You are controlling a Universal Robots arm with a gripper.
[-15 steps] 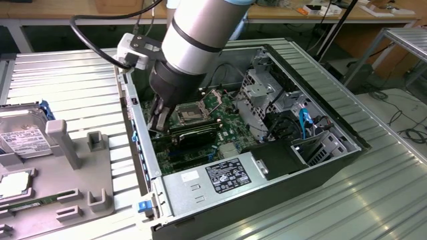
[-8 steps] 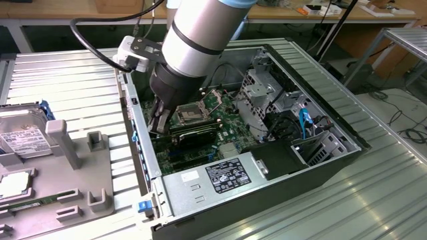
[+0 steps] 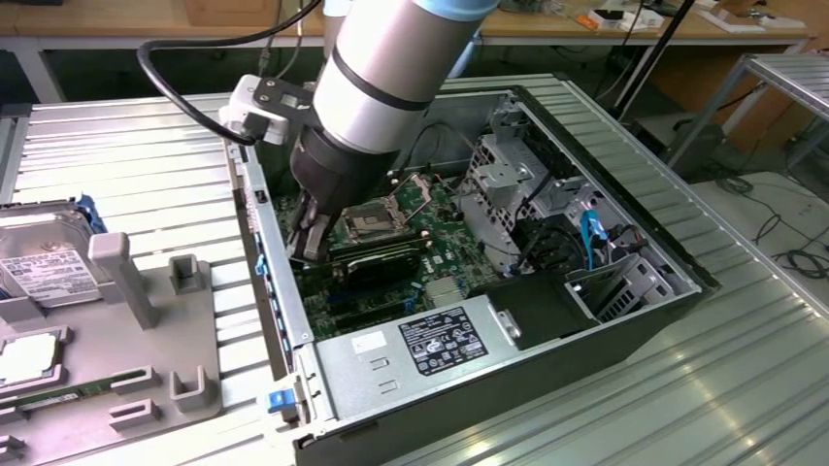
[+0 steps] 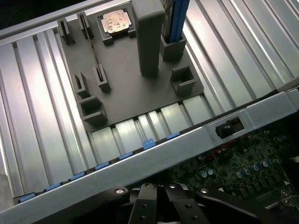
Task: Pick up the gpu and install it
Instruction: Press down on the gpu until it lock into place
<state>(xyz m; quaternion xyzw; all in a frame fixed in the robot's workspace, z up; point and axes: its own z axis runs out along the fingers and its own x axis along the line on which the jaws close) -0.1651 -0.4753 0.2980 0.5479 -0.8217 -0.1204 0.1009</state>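
The arm (image 3: 382, 68) was a thick silver-grey cylinder with a black band around it and a pale blue cap at its joint. A black cable looped beside it to a white bracket. Below sat a black wrist housing and the dark gripper (image 3: 311, 238) (fingers matte black, pivot screws silver).

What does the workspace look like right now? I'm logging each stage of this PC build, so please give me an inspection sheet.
Surface: ribbed metal table carrying the open computer case and a grey parts holder.
Job's things: gpu stands upright inside the case in a motherboard slot, under the gripper.
Clutter: hard drive with a white label, and a narrow green memory stick, both on the holder.
Grippers: gripper shut, down at the gpu's end by the case wall.
Cables: black cable looping off the arm; blue cable inside the case.
Surroundings: wooden workbench behind.
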